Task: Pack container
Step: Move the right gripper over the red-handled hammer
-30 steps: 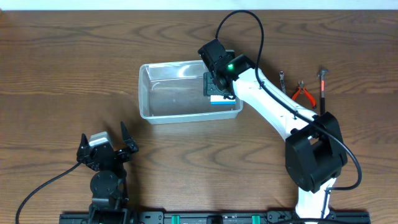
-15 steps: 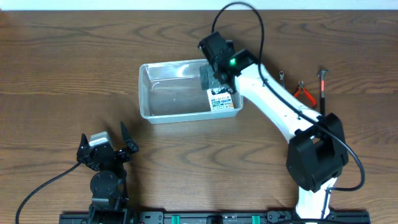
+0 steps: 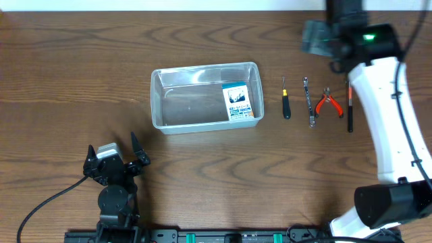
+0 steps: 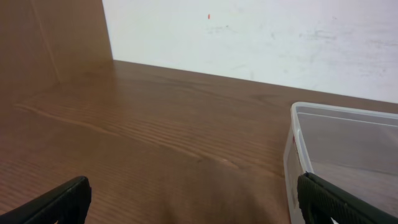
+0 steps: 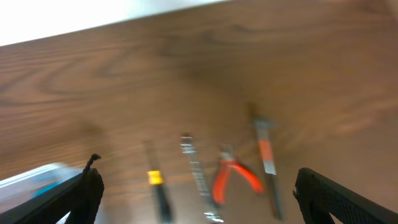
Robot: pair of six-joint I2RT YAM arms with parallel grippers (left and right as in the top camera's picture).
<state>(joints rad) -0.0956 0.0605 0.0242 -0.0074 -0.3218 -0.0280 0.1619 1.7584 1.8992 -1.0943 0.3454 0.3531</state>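
The clear plastic container (image 3: 165, 123) sits at table centre with a small blue-and-white box (image 3: 235, 102) lying inside at its right end. Its corner shows in the left wrist view (image 4: 297, 144) and blurred in the right wrist view (image 5: 31, 180). Right of it lie a black-handled tool (image 3: 286, 99), a metal wrench (image 3: 309, 101), red-handled pliers (image 3: 329, 102) and a red-banded black tool (image 3: 349, 102). They also show blurred in the right wrist view: black-handled tool (image 5: 157, 190), wrench (image 5: 196, 171), pliers (image 5: 231, 177), red-banded tool (image 5: 267, 163). My right gripper (image 5: 198, 208) is open and empty, raised at the back right. My left gripper (image 3: 115, 162) is open and empty near the front left.
A white wall (image 4: 261, 37) rises behind the table's far edge. Bare wooden tabletop (image 3: 67, 81) lies left of the container.
My right gripper has let go of the blue-and-white box in the container, lifted out and swung right to above the hand tools. The left arm has not moved.
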